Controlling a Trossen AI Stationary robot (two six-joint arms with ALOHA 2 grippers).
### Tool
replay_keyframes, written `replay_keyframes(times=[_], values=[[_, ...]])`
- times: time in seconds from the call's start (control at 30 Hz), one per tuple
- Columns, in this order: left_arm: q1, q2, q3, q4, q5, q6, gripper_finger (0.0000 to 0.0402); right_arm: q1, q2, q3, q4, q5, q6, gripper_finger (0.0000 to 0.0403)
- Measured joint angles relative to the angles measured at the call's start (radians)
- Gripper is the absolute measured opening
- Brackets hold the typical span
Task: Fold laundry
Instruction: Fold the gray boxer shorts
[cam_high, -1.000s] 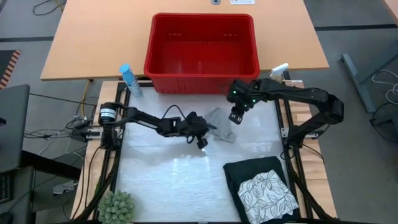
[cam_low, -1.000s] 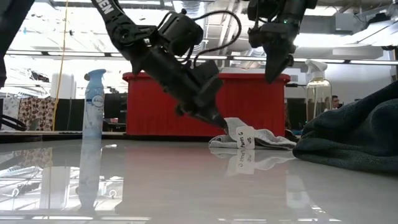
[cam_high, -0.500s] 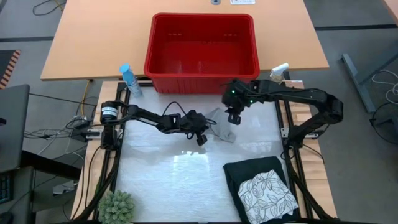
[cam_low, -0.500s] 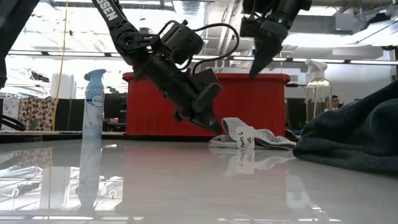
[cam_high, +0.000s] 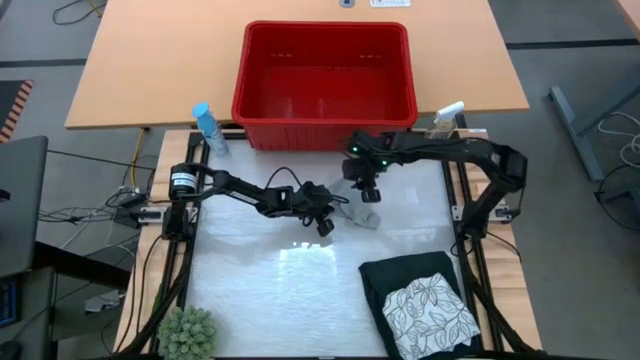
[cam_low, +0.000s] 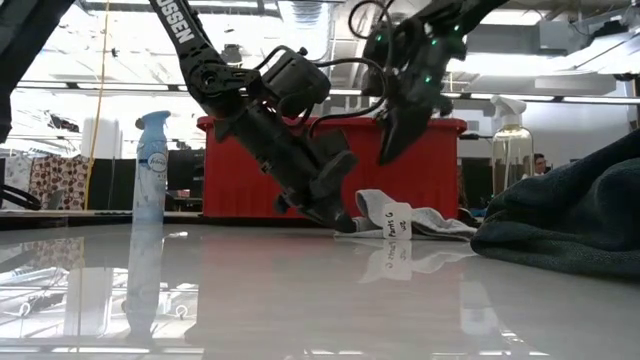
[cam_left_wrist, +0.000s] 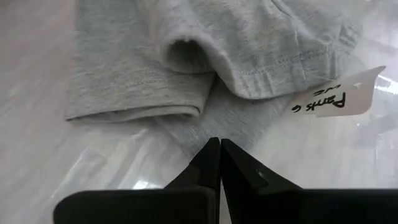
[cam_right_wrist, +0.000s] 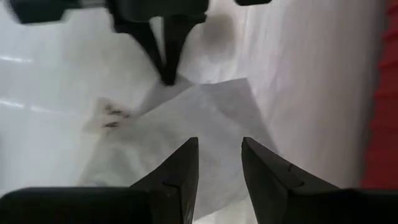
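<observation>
A small grey cloth (cam_high: 365, 215) lies flat in the middle of the table, partly folded over itself, with a white paper tag (cam_left_wrist: 336, 99) at one side. My left gripper (cam_high: 327, 228) reaches in from the left, slanting down and shut, its tips at the cloth's left corner. My right gripper (cam_high: 368, 193) hangs open above the cloth's far part (cam_right_wrist: 205, 118) and touches nothing. At the near right, a folded dark green cloth lies with a white leaf-print cloth (cam_high: 428, 312) on top. My left gripper meets the grey cloth at its pointed corner (cam_left_wrist: 214, 127) with its shut fingertips (cam_left_wrist: 211, 152). It comes slanting down from the table's left. The cloth lies flat on the table. Whether a layer sits between the tips, I cannot tell.
A red basket (cam_high: 325, 110) stands just beyond the table's far edge. A blue spray can (cam_high: 207, 128) is at the far left corner and a clear spray bottle (cam_high: 448, 115) at the far right. A small green plant (cam_high: 188, 333) sits at the near left.
My right gripper has moved toward the table's left and down toward the grey cloth, rolling its wrist as it went. My left gripper has dipped a little, bringing its tips down to the cloth's corner. The cloth has stayed where it was.
</observation>
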Motion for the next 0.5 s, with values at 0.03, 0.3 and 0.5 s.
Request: replay_keyframes(times=[0.03,0.3,0.5], values=[[0.000,0.000,0.000,0.000,0.001,-0.006,0.0000,-0.004,0.010,0.000,0.018,0.000,-0.020,0.0146],[-0.001,0.000,0.000,-0.002,-0.001,-0.017,0.0000,-0.011,0.063,0.001,0.065,-0.083,-0.166,0.0146],[-0.001,0.000,0.000,-0.002,-0.004,-0.018,0.0000,-0.007,0.115,0.001,0.080,-0.090,-0.205,0.0146]])
